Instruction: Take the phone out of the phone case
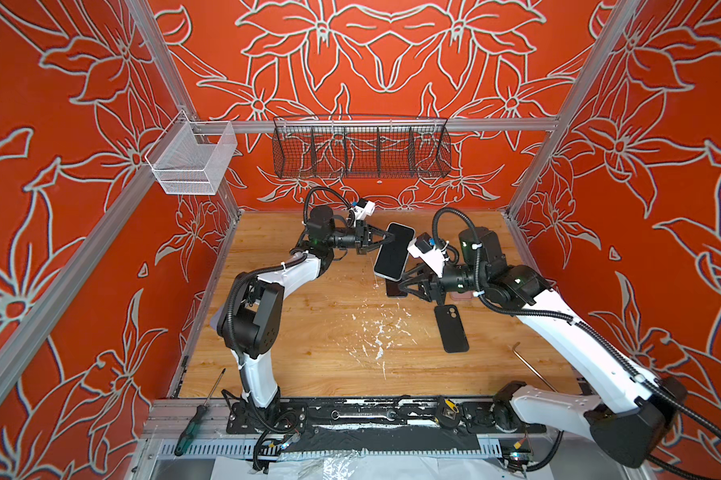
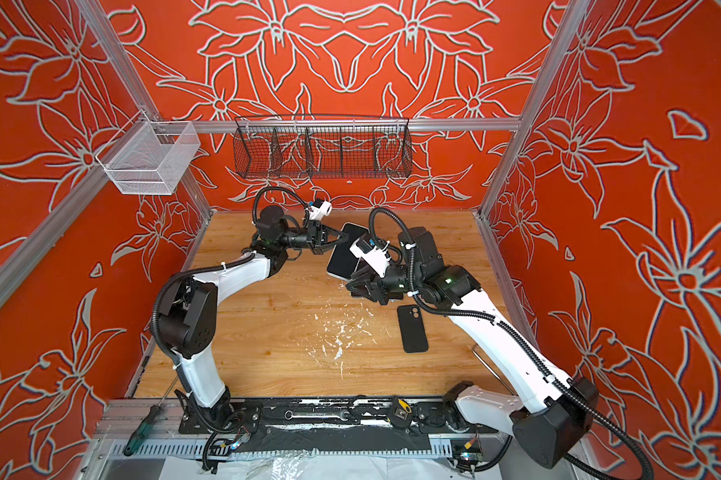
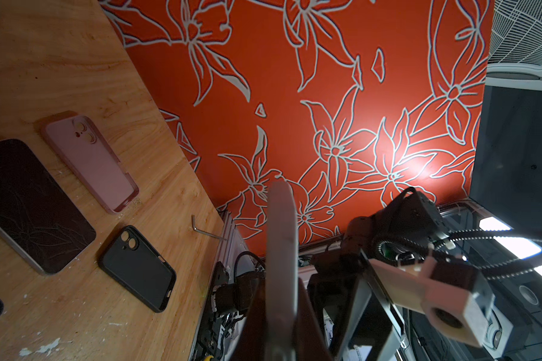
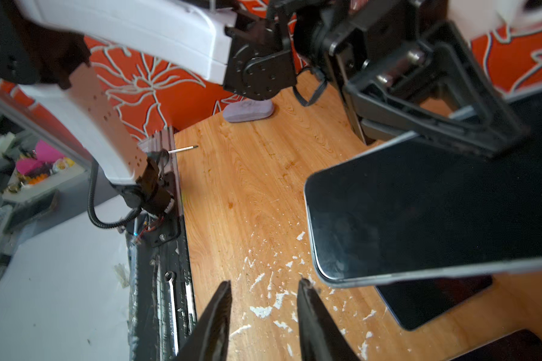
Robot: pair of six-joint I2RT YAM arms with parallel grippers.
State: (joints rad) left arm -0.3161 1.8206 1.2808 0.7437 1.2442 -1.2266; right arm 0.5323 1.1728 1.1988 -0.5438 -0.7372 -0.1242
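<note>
Right gripper, half-open and empty, stands beside the phone, which the left gripper clamps aloft, apparently keeping it clear of the empty phone case behind the right gripper.

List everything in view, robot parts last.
phone: one, dark screen, held above the table
other phones: two, dark, flat on table
black case: one, black, on table
pink case: one, pink, on table
hex key: one, metal, on table
screwdriver: one, green-black handle, front rail
wrench: one, silver, front rail
mesh basket: one, white, left frame
wire basket: one, black, rear bar
table: one, wood, white flecks
left tool: one, black, shut on phone's edge
right tool: one, black, open
</note>
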